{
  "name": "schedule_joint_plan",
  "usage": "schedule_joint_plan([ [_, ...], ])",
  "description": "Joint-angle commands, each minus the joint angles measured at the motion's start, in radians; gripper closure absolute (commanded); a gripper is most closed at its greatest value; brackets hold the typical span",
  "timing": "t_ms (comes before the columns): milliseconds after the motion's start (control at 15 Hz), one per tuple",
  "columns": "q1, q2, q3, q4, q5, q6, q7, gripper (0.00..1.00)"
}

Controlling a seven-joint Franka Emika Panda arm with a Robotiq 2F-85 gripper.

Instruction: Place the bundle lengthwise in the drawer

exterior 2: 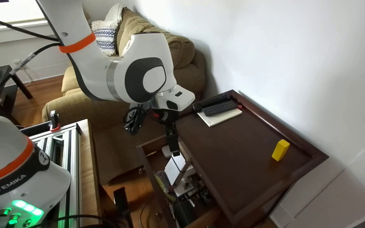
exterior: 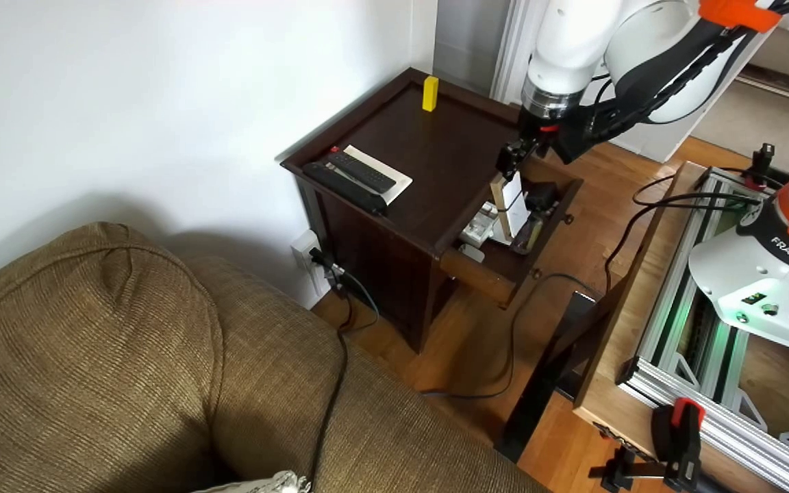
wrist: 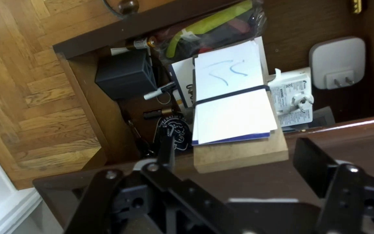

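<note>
Wrist view: see gripper (wrist: 240,159) spread wide, one finger off to each side of the bundle (wrist: 232,118), with a gap to both. Make out white cards on a wooden block (wrist: 239,157), bound by a dark band (wrist: 232,95). Find it in the drawer (wrist: 131,27), over other contents, near a white plug adapter (wrist: 338,61) and a black box (wrist: 122,76). In an exterior view: note bundle standing tilted, lower end down in the drawer, upper end close by the fingertips. Note remote (exterior: 360,171) partly over a cream pad (exterior: 400,181), atop the side table (exterior: 456,157). In an exterior view: see yellow block (exterior 2: 280,150) standing on the tabletop, bundle aslant below the gripper, sofa (exterior 2: 70,110) beyond.
</note>
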Motion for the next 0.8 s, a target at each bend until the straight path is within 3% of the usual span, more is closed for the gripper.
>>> schedule_joint_plan([
  [0, 0.012, 0.036, -0.075, 0.004, -0.129, 0.061, 0.071, 0.31],
  [400, 0.003, 0.073, -0.125, 0.013, -0.19, 0.164, 0.055, 0.31],
  [467, 0.025, 0.071, -0.148, 0.023, -0.23, 0.189, 0.066, 0.01],
  [733, 0.023, 0.11, -0.166, 0.059, -0.262, 0.295, 0.029, 0.0],
])
